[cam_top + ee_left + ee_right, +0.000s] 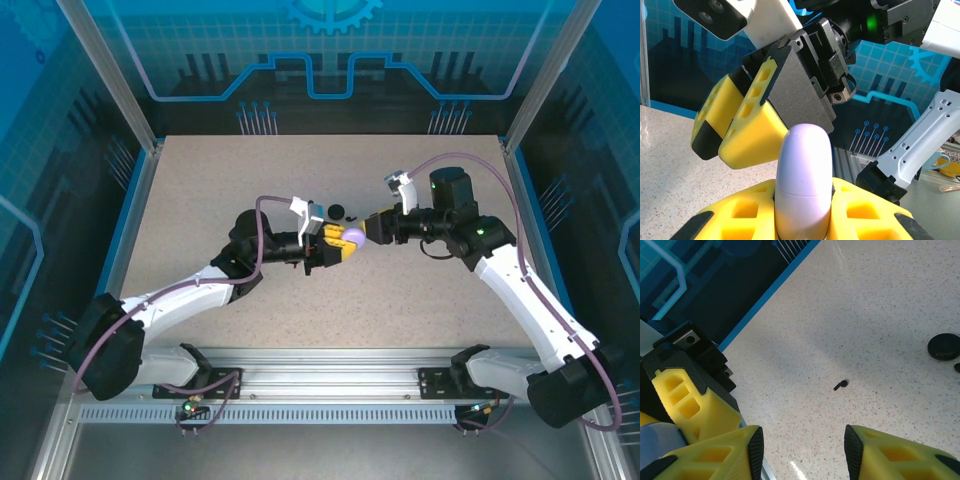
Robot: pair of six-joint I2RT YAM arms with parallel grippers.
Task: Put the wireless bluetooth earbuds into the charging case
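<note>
At mid-counter [250,180], the left tool [340,245] is clamped tight on a closed lavender case [804,175], which stands out between its yellow fingers. The right tool [800,447] faces it from the right at close quarters, jaws partly apart with nothing between them. One black earbud [840,385] lies loose on the speckled surface, apart from a round black case [944,346] just beyond the two tools.

Left tool [347,241] and right tool [373,231] crowd mid-table, black round case [337,210] just behind; near tabletop [400,310] lies open.
</note>
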